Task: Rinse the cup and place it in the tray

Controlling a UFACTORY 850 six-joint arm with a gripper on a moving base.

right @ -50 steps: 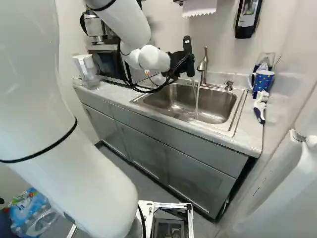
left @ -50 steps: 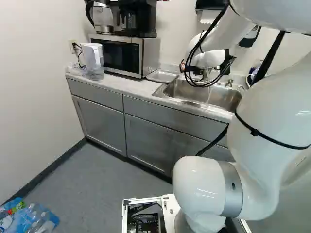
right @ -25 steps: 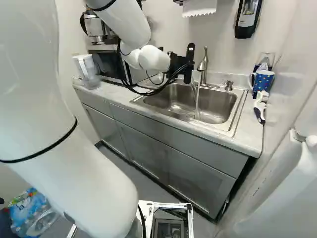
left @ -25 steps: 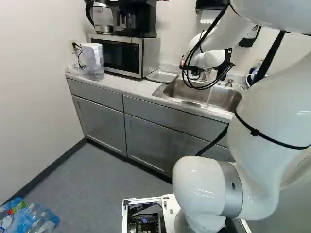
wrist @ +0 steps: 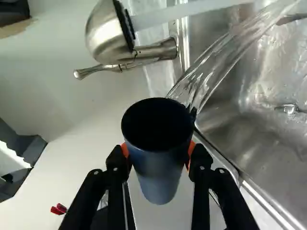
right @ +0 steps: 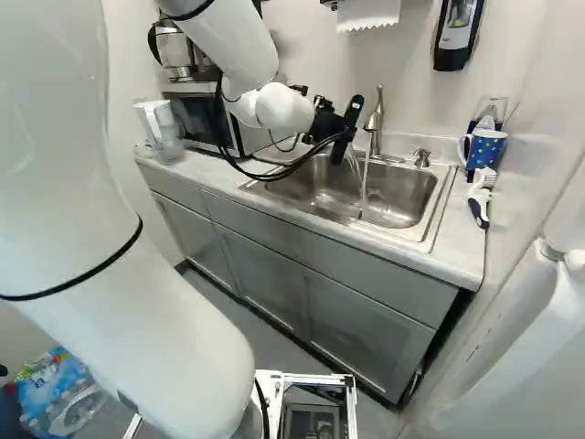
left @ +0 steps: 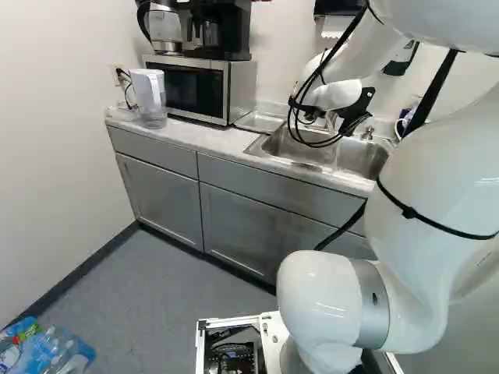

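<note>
Firstly, one white arm (right: 128,274), rising from the foot of the base views. One bundle of plastic bottles (left: 51,351), on the floor. One pale tabletop (left: 187,136), over grey cabinets, bearing one steel sink (right: 416,197).

One black pincer (right: 344,131), above the sink; two fingers, each with an orange pad, grasping the cup from two sides. One dark blue cup (wrist: 160,167), between them, its mouth tipped toward the sink. Running water, two streams: one (wrist: 211,72) from the cup's rim into the sink, one (wrist: 192,10) from the faucet. One brushed-metal faucet (right: 375,119), just beside the cup.

One brush (right: 479,199), white and dark blue, right of the sink in the right base view; one dotted blue mug (right: 485,151), just beyond it. One shallow metal piece, probably the tray (left: 259,122), between sink and microwave. One microwave (left: 187,86), one coffee maker (left: 222,31) upon it; one pitcher (left: 148,89) beside it.
</note>
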